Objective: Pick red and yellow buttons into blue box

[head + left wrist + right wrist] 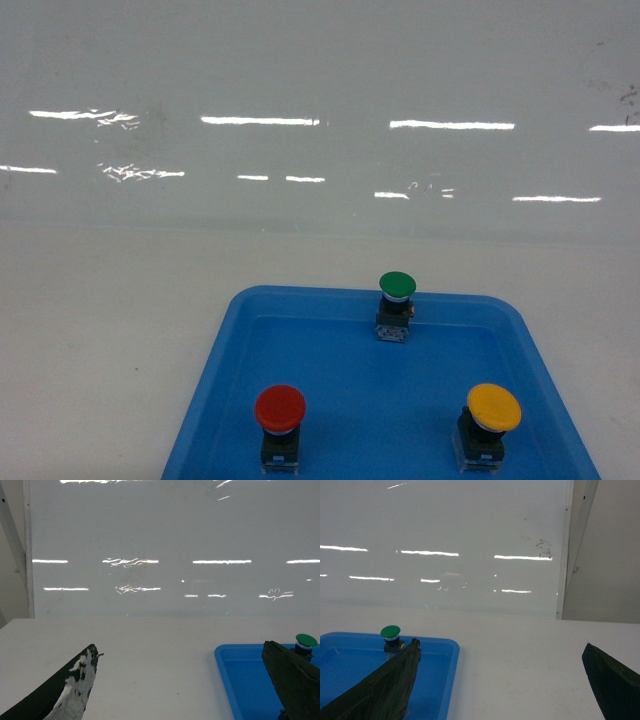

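Red round-capped push button [280,408] and yellow round-capped push button [493,409] stand in your shallow blue plastic tray [240,360], with the green-capped button [396,286] behind. Both claws, left [185,680] and right [500,680], are spread wide, holding nothing. You can read no writing anywhere.

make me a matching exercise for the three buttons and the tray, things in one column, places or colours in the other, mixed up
Column 1:
1. red button
2. yellow button
3. green button
4. shallow tray

Column 2:
A. at the tray's far edge, near the middle
B. blue, lying on the white table
C. near-left part of the tray
D. near-right part of the tray

Pairs: 1-C, 2-D, 3-A, 4-B
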### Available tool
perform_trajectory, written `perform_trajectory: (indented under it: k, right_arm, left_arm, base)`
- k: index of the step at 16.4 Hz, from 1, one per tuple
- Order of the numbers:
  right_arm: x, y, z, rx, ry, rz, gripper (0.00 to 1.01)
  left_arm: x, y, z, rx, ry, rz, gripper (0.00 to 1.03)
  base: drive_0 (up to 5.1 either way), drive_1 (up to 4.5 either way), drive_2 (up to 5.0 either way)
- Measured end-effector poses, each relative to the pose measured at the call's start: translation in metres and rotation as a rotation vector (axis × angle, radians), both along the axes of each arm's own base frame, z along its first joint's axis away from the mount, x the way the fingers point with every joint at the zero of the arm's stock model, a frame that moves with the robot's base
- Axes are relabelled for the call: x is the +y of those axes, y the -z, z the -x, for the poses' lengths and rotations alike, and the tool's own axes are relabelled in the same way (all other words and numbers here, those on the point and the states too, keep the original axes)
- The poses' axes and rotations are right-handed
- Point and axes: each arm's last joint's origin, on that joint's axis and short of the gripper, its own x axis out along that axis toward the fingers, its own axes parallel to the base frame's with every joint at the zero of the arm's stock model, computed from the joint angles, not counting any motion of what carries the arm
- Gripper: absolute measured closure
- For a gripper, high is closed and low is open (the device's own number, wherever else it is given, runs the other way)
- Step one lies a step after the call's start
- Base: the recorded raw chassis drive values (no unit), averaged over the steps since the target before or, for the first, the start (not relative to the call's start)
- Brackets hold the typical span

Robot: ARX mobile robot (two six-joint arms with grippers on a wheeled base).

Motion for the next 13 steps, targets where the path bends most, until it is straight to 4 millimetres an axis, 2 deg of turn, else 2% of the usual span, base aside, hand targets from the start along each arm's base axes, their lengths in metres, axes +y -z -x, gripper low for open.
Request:
perform_trajectory:
  k: [13]
  right_arm:
    - [0.0000,0.0000,0.0000,0.000,0.000,0.000,0.03]
  left_arm:
    - [0.0000,0.0000,0.0000,0.000,0.000,0.000,0.05]
  base:
    - [0.0,0.00,0.0]
